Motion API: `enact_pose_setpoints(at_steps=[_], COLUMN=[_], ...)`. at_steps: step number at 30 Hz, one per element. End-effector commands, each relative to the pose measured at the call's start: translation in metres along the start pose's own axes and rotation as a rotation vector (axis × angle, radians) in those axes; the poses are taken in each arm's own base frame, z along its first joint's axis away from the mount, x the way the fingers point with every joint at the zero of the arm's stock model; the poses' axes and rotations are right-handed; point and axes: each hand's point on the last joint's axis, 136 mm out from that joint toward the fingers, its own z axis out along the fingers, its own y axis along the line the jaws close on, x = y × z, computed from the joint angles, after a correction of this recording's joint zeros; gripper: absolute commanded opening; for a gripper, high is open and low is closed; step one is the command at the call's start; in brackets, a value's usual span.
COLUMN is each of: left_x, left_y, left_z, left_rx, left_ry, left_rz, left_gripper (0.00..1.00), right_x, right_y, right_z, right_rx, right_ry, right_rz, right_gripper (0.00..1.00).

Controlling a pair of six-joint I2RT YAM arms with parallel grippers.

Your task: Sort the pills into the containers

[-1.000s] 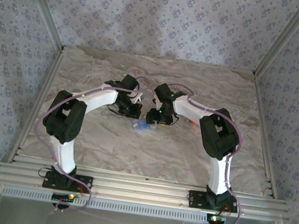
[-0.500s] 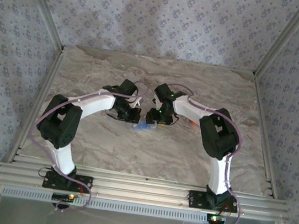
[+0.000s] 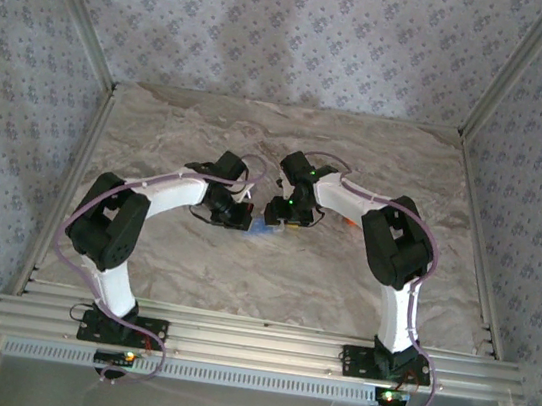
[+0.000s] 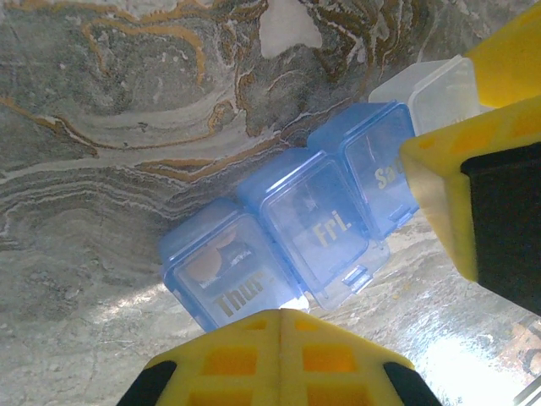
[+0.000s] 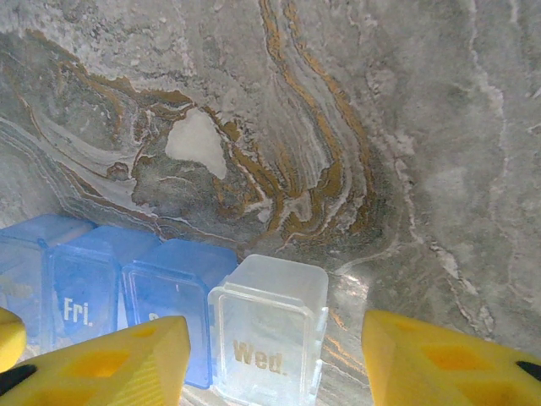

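Viewing the rig from above, we find both arms folded inward over the grey-and-ochre marbled bench [image 3: 340,284]. The left arm [image 3: 156,192] reaches in from 7 o'clock and the right arm [image 3: 388,235] from 5 o'clock, and their wrists meet near the centre. Between the wrists, the row of blue translucent plastic pill compartments [image 3: 264,228] lies flat on the bench.

In the left wrist view the row runs from 7 o'clock to 1 o'clock. We read the lids in order:
- the "Thu" compartment [image 4: 224,275], with a round tan shape [image 4: 205,266] showing through its lid;
- the "Fri" compartment [image 4: 317,228];
- the compartment whose mark begins "Sa" [image 4: 376,161];
- the clear colourless compartment [image 4: 439,89] at the 1 o'clock end.

The left jaws are pressed together and pinch nothing. Their yellow fingers [image 4: 245,359] meet along a seam at 6 o'clock, just beside the "Thu" compartment; we cannot tell whether the tips touch it.

The right jaws are spread. In the right wrist view their fingers [image 5: 110,359] stand at 7 and 5 o'clock, with the clear colourless compartment [image 5: 270,330], marked "Wed.", between them. Bare bench shows in the gap on the 5 o'clock side, so nothing is pinched.
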Motion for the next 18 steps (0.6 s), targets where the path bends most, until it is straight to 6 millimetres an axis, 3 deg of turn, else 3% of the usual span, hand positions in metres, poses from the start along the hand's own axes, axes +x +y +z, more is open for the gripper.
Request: enact_pose_setpoints(at_steps=[1,18], left_x=[0.001,0.008], left_y=[0.002,0.022], left_z=[0.005,0.015], left_rx=[-0.013,-0.088], left_ry=[0.001,0.021], left_rz=[0.004,0.016], left_gripper=[0.00,0.00], right_x=[0.019,0.019], right_y=[-0.018,-0.019], right_z=[0.019,0.020], right_rx=[0.068,0.069], right_ry=[0.077,0.081], right_rz=[0.038,0.043], right_gripper=[0.58,0.58])
